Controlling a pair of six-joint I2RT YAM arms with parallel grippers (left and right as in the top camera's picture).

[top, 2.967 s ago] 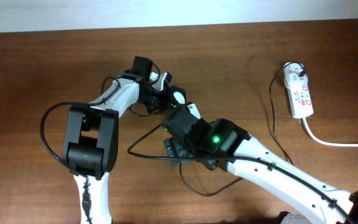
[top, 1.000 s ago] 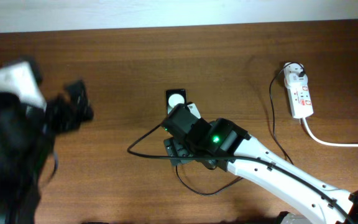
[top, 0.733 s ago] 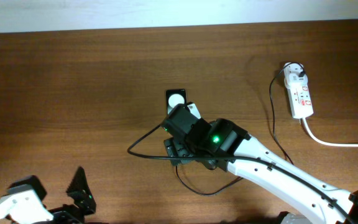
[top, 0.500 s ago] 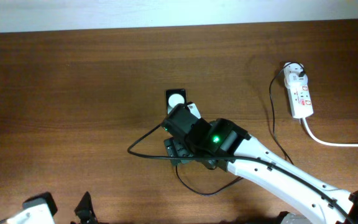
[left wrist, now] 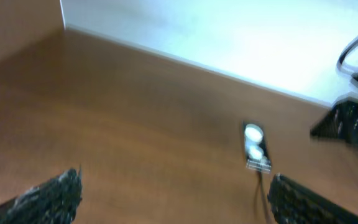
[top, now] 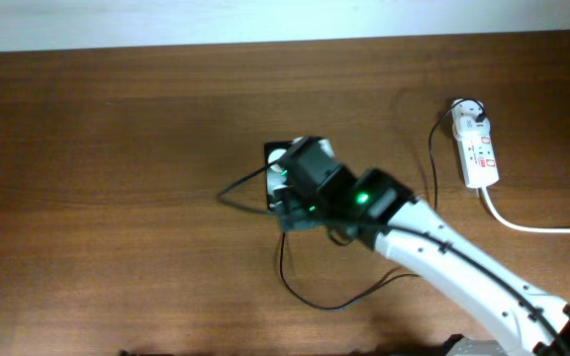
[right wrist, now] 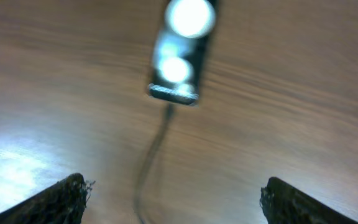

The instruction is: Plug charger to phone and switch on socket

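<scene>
From up top, the white right arm (top: pixel 443 252) with its black wrist and green light reaches across the brown wooden table (top: pixel 117 119). Its wrist is parked right over the flat, glossy black rectangular phone (top: pixel 277 158), so only the left side of the phone pokes out, around the middle of the table. The charger (top: pixel 327 308), a long thin black cable, comes down from the phone's near end and loops toward the near edge. From there it climbs up the right side to its white plug adapter (top: pixel 470 114), which sits on the far end of the socket (top: pixel 481 158). That's a narrow white power strip with little red marks, well apart from the phone near the right edge, with a thick white cord (top: pixel 532 225) trailing off it. In the left wrist view, the left gripper (left wrist: pixel 179 196) has its dark fingers (left wrist: pixel 51 196) spread wide with nothing between them. It hangs above bare wood, and the phone is small and well ahead of it. The right wrist view is pretty blurry. The right gripper (right wrist: pixel 179 199) is also released and holds nothing, and it hovers over the table with the phone just ahead, its two round white reflections glaring. The cable runs up to the phone's near edge and seems to touch it. Honestly, I can't tell through the blur whether the tip is actually seated.
</scene>
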